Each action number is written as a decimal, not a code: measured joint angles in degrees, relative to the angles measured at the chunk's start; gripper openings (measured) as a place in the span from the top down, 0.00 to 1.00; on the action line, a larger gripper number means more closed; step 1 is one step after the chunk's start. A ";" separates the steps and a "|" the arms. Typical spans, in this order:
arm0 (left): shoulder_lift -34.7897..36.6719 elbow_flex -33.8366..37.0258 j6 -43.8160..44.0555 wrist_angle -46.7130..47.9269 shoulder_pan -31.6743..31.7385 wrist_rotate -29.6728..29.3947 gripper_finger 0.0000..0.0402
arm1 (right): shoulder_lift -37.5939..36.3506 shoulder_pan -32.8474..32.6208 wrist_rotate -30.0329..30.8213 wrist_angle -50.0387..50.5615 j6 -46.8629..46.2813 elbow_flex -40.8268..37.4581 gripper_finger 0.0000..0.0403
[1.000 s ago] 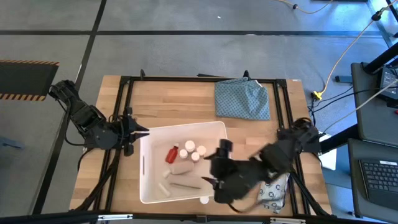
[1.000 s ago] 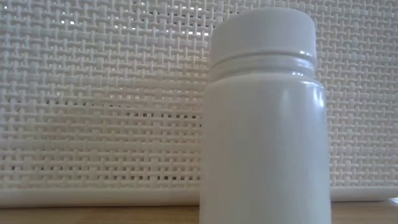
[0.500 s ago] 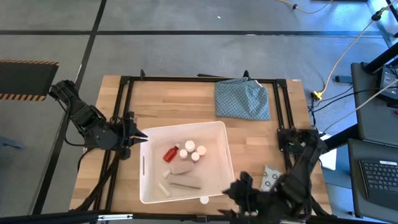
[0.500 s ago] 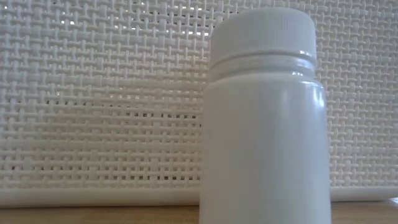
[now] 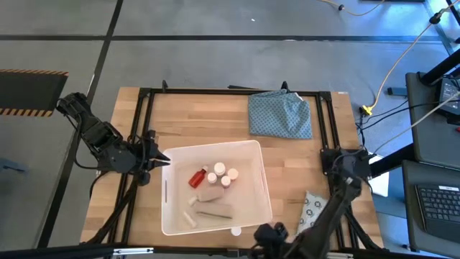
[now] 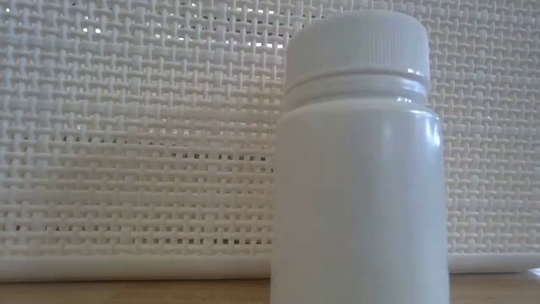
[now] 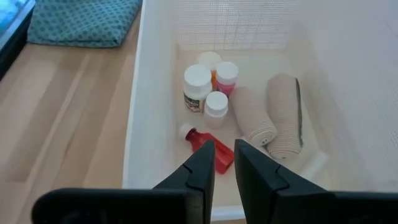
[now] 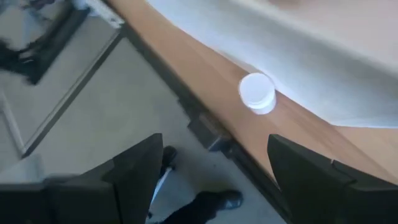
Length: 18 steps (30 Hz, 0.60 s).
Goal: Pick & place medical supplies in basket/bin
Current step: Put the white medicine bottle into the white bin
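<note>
Tabletop [image 5: 201, 122]: light wood planks.
Tub [image 5: 255, 176]: white, mesh-walled, holding bottles and rolls.
Bottle [image 5: 236, 231]: white, outside tub's near wall.
Left hand [image 7: 224, 163]: narrow, empty.
Right hand [image 8: 211, 163]: wide, empty.

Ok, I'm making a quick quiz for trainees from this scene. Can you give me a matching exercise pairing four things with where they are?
Things:
1. red bottle
2. blue-green cloth
3. ring-print packet
4. lone white bottle

Places:
A. on the table by its far edge
B. on the table, right of the tub
C. inside the white tub
D. outside the tub, against its near wall

Pairs: 1-C, 2-A, 3-B, 4-D
</note>
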<state>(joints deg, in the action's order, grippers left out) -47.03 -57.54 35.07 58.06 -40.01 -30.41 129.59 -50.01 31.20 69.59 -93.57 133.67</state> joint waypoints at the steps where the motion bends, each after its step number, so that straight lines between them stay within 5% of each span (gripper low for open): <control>1: 0.00 0.00 -0.42 0.00 0.00 0.04 0.86 | 1.44 0.50 0.01 -0.45 -0.71 0.00 0.28; 10: 0.00 0.00 -2.82 0.00 0.00 0.09 0.87 | 11.42 4.75 -1.28 -7.09 -0.74 0.03 0.28; 18: 0.00 0.00 -2.86 0.02 0.00 1.83 0.86 | 11.53 5.97 -0.85 -4.90 -0.86 0.06 0.35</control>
<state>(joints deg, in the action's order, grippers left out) -47.03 -57.54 32.21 58.08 -40.01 -28.58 141.12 -44.04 30.35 64.68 -94.43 133.72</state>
